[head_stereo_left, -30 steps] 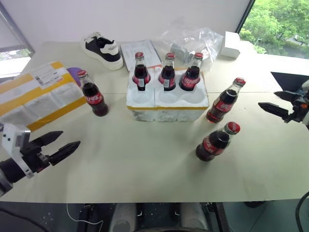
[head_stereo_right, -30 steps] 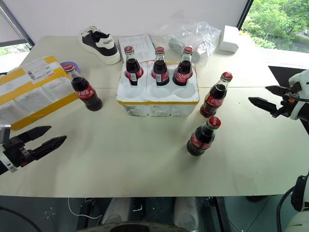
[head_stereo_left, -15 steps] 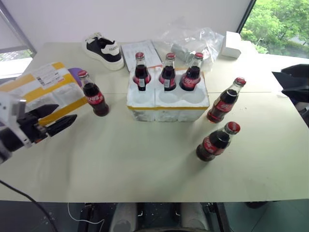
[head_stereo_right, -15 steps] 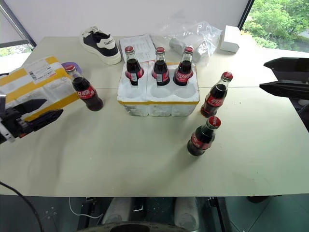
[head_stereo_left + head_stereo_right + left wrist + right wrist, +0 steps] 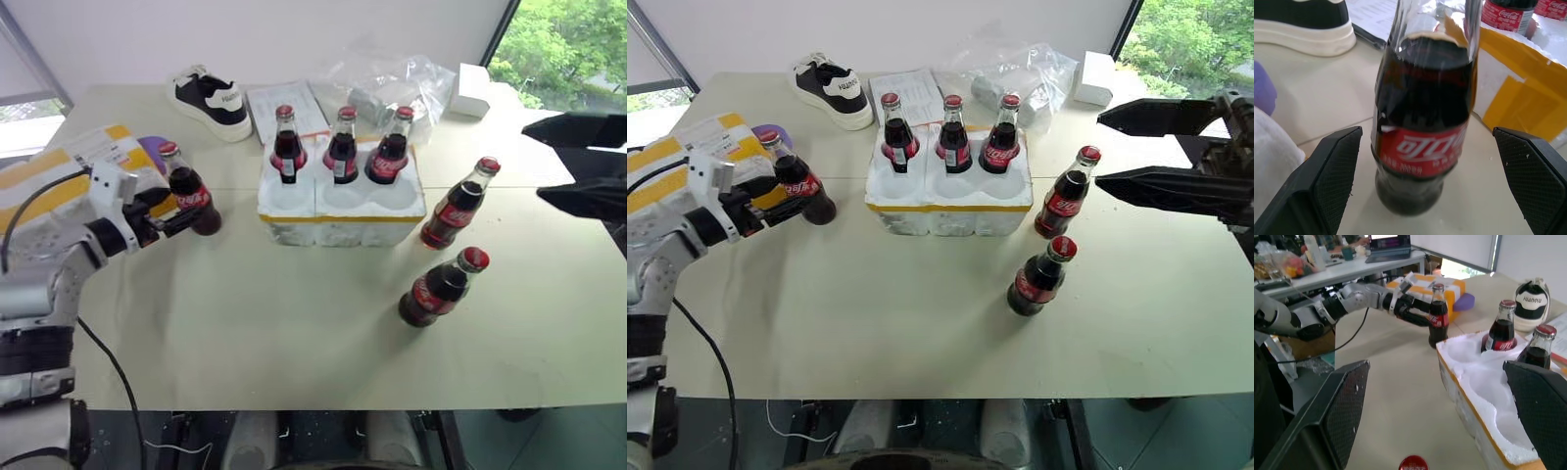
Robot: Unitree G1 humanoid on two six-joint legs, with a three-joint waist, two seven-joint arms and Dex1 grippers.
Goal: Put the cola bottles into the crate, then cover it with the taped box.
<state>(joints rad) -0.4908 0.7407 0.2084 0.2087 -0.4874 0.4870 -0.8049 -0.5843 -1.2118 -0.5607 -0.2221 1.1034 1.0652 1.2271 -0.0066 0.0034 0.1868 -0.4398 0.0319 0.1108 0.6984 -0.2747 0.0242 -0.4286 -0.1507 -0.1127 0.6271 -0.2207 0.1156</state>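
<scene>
**Cola bottle at the bench's left stood upright between the left fingers, not yet gripped**

Cola bottles were split between the crate and the open bench. The bench (image 5: 294,333) carried the taped box (image 5: 59,181) at its 9 o'clock edge, lying flat behind the left arm. The crate (image 5: 340,211) sat toward 12 o'clock from the bench's middle, three bottles upright in its far row (image 5: 340,147) and the three near wells open. Two loose bottles stood at about 3 o'clock of the crate, one just beside its right end (image 5: 457,204) and one nearer the front edge (image 5: 441,286).

The relation that mattered was on the left. The sixth bottle (image 5: 189,190) stood at 9 o'clock of the crate, well apart from it and just beside the taped box, its long axis vertical. The left gripper (image 5: 174,211) reached in roughly level, its fingers (image 5: 1334,171) spread wide to either side of the bottle's labelled belly, with bench showing between each pad and the glass, so no contact could be read. The bottle lay straight ahead of the fingers and crosswise to their reach; closing should catch it at the label.

The right gripper (image 5: 1161,147) hung above the bench's 3 o'clock side, fingers wide apart and empty, pointing toward the crate. By my reading the left arm was much the nearer to this bottle, the right better placed for the two loose ones.
</scene>
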